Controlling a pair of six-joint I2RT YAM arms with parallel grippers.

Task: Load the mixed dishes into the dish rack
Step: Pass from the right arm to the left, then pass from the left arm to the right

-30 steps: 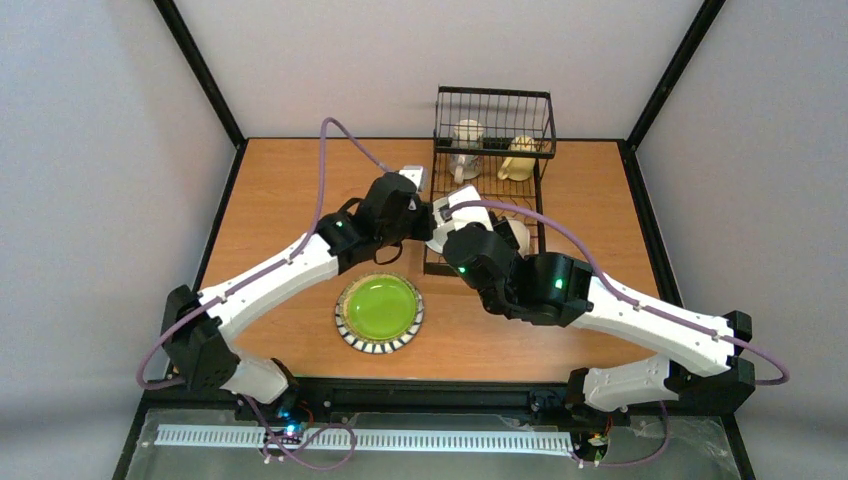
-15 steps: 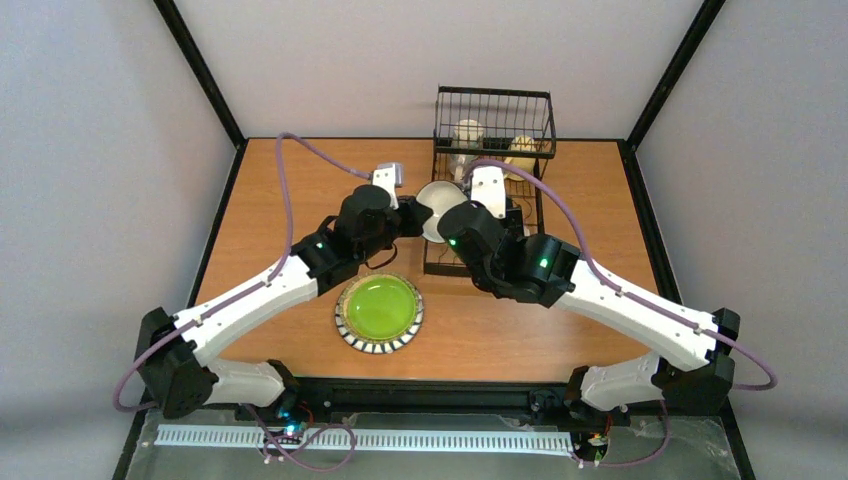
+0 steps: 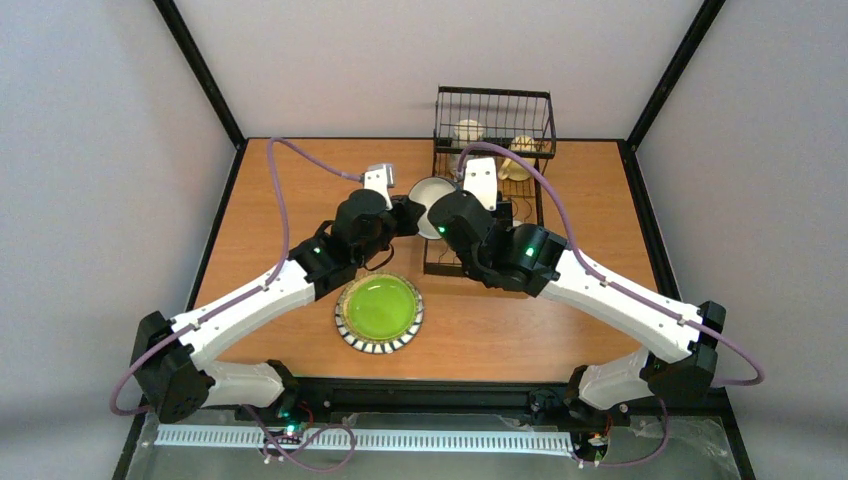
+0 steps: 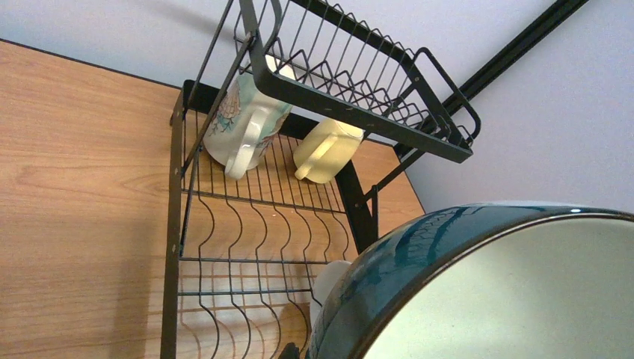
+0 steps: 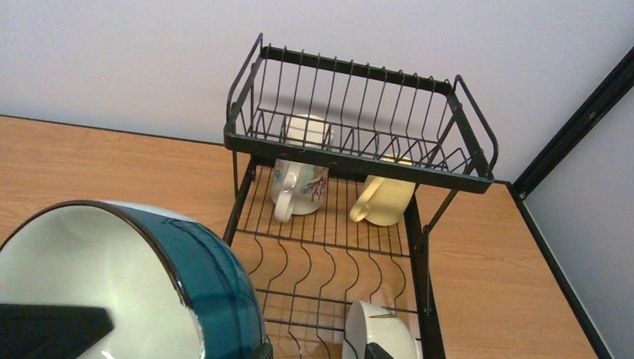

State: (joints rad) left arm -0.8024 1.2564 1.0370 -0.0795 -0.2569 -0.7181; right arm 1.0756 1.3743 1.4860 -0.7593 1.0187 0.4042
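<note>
Left gripper [image 3: 412, 212] clenched on the teal-banded bowl [image 5: 217, 277], right gripper [image 5: 239, 338] spread loose beside it, the bowl aloft at the left side of the dish rack [image 5: 359, 161] by the far edge of the table [image 3: 270, 200]: floral mug [image 5: 299, 187], cream mug [image 5: 385, 202] and white bowl [image 5: 377, 329] already racked, this bowl and the lime-green plate [image 3: 380, 310] by the near edge left to load.

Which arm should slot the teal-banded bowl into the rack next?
Right, probably. The left gripper holds the teal-banded bowl beside the dish rack, but the right gripper has open jaws beside the bowl, and the rack's slots lie straight ahead of it.
</note>
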